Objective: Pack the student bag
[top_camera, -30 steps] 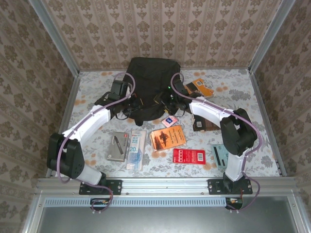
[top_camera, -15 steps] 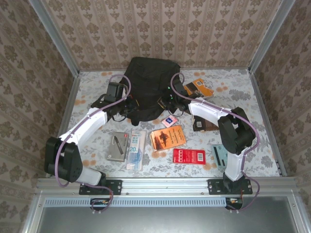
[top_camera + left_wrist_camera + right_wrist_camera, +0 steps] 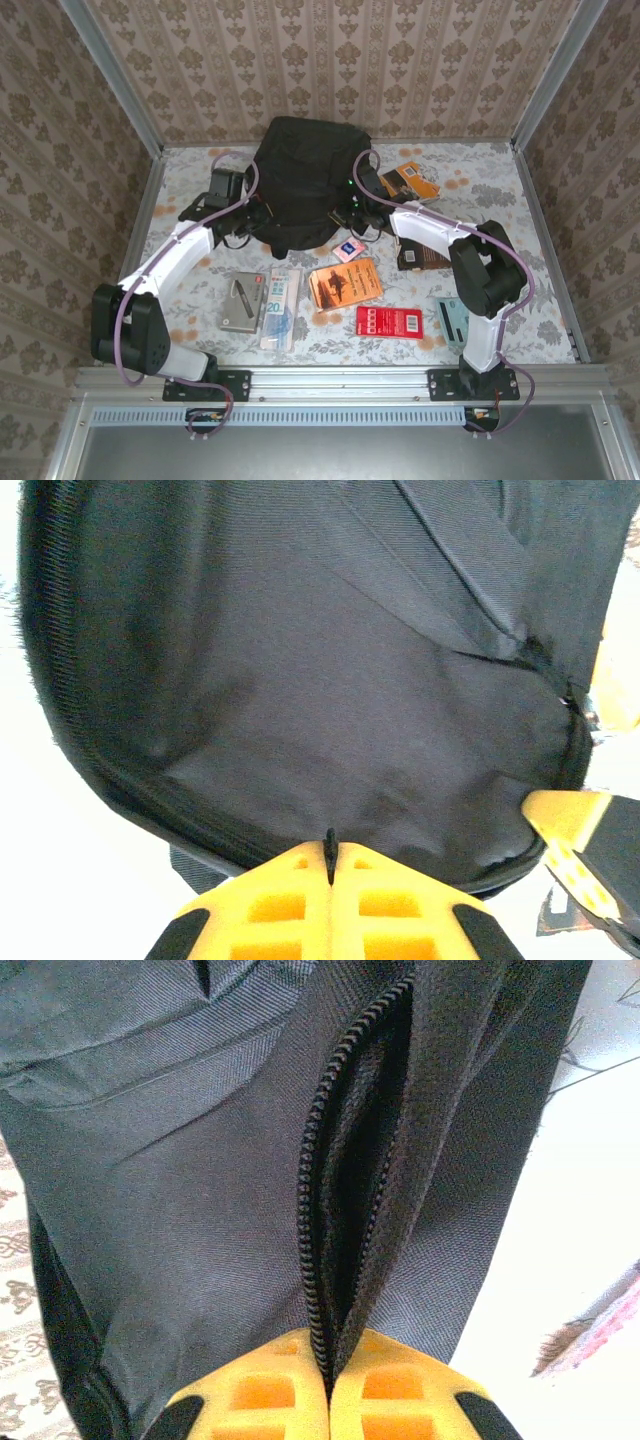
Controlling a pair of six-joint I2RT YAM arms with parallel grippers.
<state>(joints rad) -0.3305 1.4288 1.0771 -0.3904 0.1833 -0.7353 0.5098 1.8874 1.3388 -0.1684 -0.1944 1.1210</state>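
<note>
Both clenched on the student bag (image 3: 305, 175), left gripper (image 3: 330, 852) at edge (image 3: 120, 792); right gripper (image 3: 328, 1360) at zipper (image 3: 314, 1190)

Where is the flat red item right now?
In the top view, the flat red item lies near the front, right of centre, between the orange book and the teal packet.

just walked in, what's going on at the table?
Both arms are at the black backpack at the far side of the table. The left gripper is pinched shut on the bag's edge, the right gripper on the edge of its open zipper. The orange book and red packet lie nearby, unpacked.
</note>
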